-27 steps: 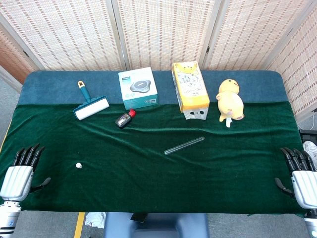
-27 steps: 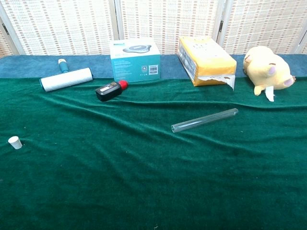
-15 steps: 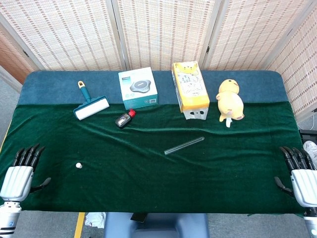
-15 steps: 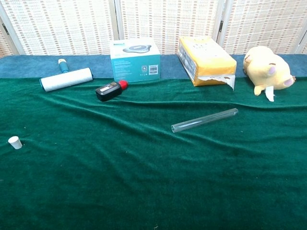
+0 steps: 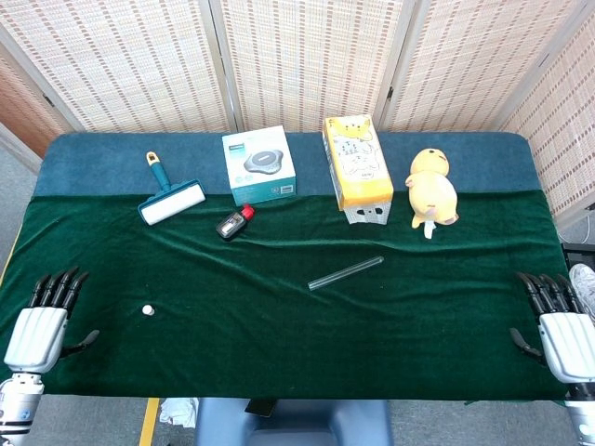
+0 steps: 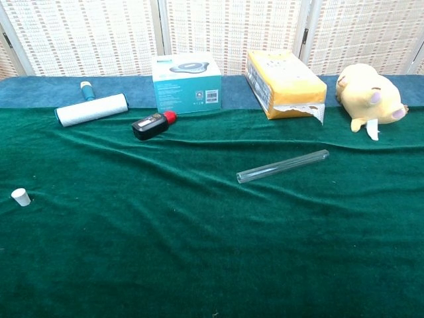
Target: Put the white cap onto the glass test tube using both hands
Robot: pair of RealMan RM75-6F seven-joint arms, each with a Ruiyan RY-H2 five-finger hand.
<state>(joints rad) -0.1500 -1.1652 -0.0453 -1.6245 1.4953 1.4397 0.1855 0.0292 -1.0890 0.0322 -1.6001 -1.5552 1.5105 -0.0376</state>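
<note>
The glass test tube [image 5: 346, 272] lies on the green cloth near the table's middle, slanting up to the right; the chest view shows the test tube [image 6: 283, 165] too. The small white cap [image 5: 147, 309] sits alone on the cloth at the left, and the chest view has the cap [image 6: 20, 197] near its left edge. My left hand [image 5: 42, 321] hovers at the table's near left corner, fingers spread, holding nothing. My right hand [image 5: 558, 325] is at the near right corner, also spread and empty. Both hands are far from the tube, but my left hand is close to the cap.
Along the back stand a lint roller [image 5: 172, 196], a teal box [image 5: 259, 165], a black and red device [image 5: 234, 222], a yellow carton [image 5: 357, 167] and a yellow plush toy [image 5: 432, 190]. Folding screens close off the back.
Both hands have shifted slightly inward and forward along the near corners. The tube and cap have not moved.
</note>
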